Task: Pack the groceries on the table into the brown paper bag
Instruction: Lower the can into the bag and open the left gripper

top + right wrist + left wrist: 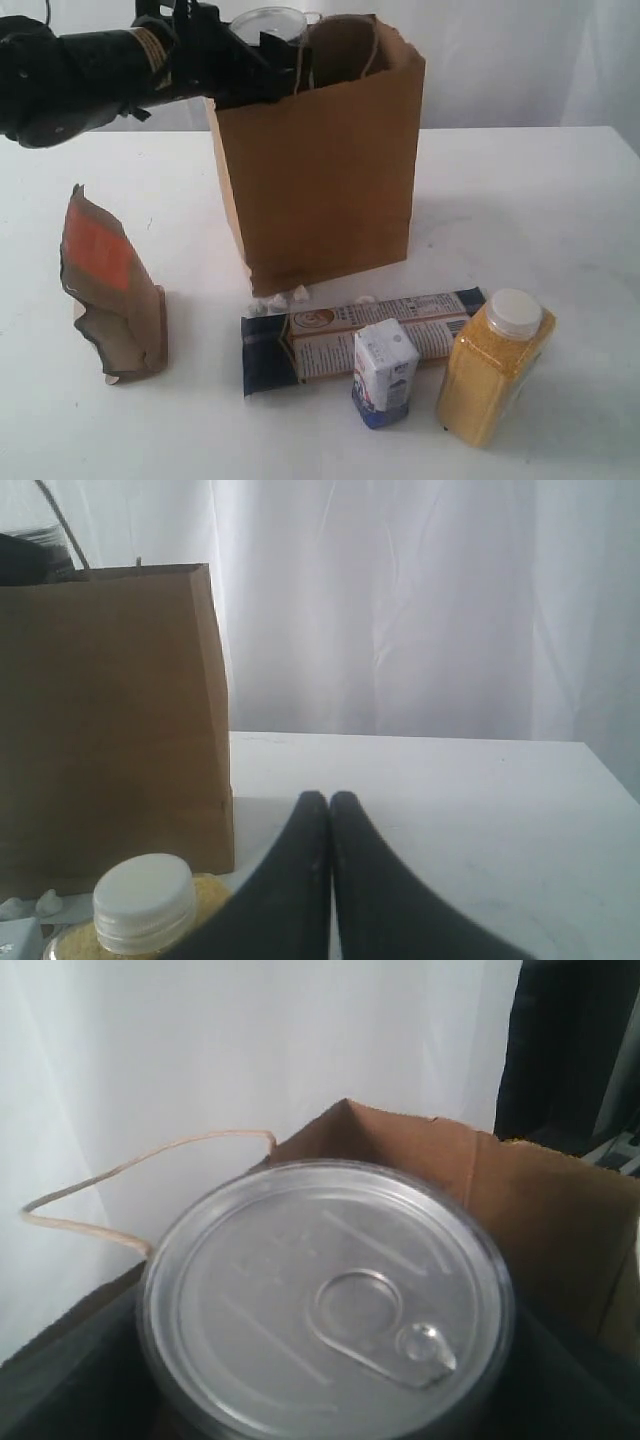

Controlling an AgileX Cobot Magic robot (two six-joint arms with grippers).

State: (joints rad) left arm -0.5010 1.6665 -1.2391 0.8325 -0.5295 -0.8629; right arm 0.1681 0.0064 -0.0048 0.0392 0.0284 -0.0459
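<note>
My left gripper (pixel 262 45) clamps clear pull-tab can (pixel 325 1300) by sides, 11 o'clock over brown paper bag (pixel 320 170); I judge it rigid, heavy, slick. Right gripper (pixel 330 805) closed, empty.

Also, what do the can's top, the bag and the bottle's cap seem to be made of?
The can looks metal on top: dull silver, with a pull ring. The bag is brown kraft paper, matte and creased. The cap seems white plastic, with a ribbed side.
</note>
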